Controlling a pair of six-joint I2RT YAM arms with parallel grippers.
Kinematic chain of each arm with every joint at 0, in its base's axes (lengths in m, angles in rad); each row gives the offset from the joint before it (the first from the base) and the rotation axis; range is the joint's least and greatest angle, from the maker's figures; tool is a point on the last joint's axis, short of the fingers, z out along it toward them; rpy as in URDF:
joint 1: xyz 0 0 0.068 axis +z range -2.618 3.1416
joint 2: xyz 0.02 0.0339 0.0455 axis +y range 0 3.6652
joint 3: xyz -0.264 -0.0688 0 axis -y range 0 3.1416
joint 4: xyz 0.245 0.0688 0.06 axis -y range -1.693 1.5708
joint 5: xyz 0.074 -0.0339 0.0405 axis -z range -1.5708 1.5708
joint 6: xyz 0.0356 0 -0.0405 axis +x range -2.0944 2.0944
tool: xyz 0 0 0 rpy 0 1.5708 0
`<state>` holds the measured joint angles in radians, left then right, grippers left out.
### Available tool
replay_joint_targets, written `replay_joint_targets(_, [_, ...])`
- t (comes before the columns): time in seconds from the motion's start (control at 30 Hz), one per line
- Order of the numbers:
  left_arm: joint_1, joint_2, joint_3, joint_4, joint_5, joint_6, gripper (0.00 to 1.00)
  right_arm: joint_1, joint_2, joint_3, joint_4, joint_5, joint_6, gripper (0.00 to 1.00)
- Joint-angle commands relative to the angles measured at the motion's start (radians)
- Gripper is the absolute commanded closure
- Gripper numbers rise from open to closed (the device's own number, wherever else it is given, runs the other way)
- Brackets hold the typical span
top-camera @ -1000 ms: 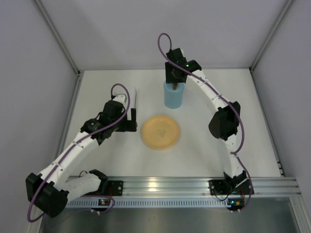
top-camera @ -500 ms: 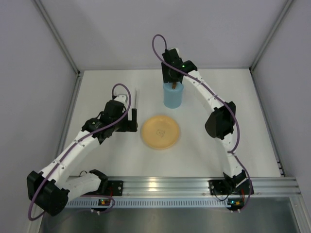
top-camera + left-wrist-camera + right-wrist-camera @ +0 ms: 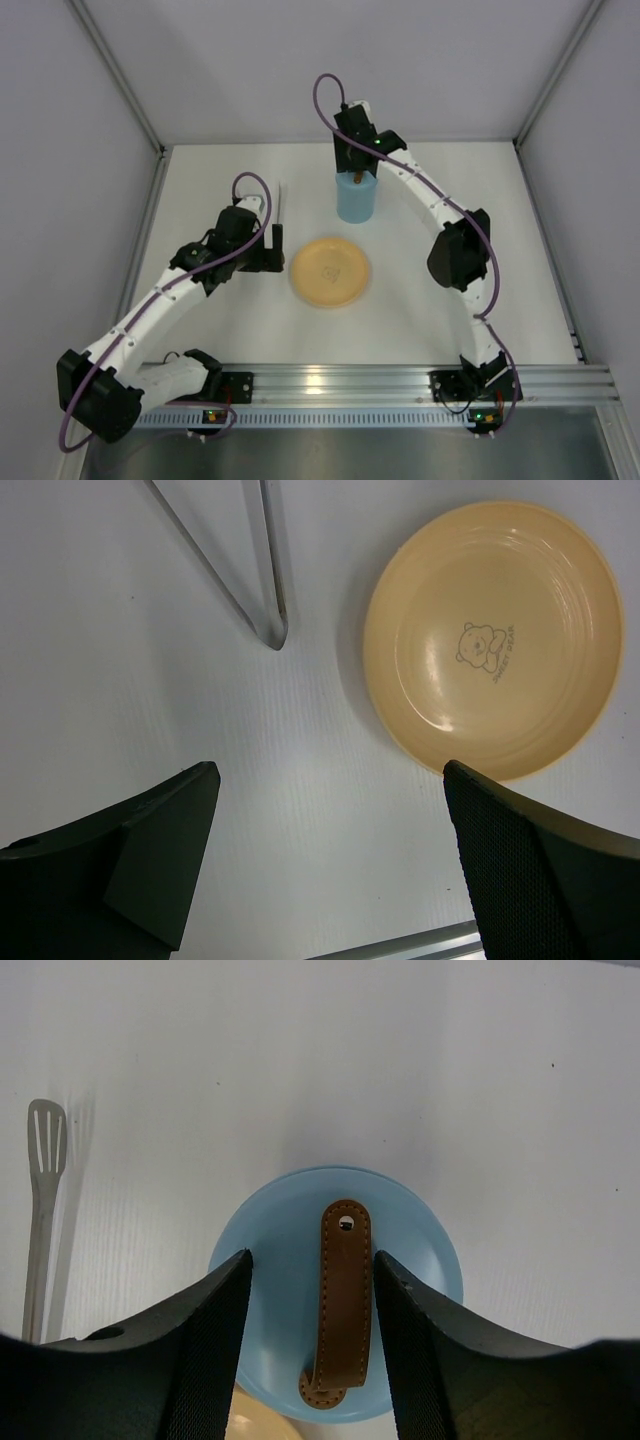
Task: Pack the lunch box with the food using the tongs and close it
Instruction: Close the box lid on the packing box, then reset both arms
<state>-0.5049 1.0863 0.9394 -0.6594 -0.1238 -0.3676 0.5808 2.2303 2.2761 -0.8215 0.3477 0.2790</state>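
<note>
One white desk carries everything.

Left arm: bent at the elbow, reaching in from the near-left corner, wrist facing down. Left jaws stand wide and hold nothing, hovering over bare desk between tongs and plate.

Right arm: arcs round to the far middle. Right jaws are partly open and set over the top of the lunch box, one finger either side of the lid's strap. A clear gap shows on one side. On the other I cannot tell whether there is contact.

Plate: yellow-orange, bear print, mid-desk.

Lunch box: light-blue cylinder, upright, just beyond the plate and apart from it. The contents are hidden by the lid.

Tongs: silver V lying flat, left of the box. The arms are cut off by the frame in the left wrist view.

Lid: light-blue disc seated on the box.

Strap: brown, stitched.
</note>
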Motion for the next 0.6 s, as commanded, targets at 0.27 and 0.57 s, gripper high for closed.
replay_joint_targets(0.27, [0.000,0.003,0.006,0.012,-0.027,-0.001,0.02,0.005,-0.131,-0.119,0.016,0.082,-0.001,0.45])
replay_joint_targets(0.57, [0.002,0.015,0.073,0.000,-0.062,-0.004,0.02,0.001,-0.418,-0.249,0.171,0.155,-0.040,0.26])
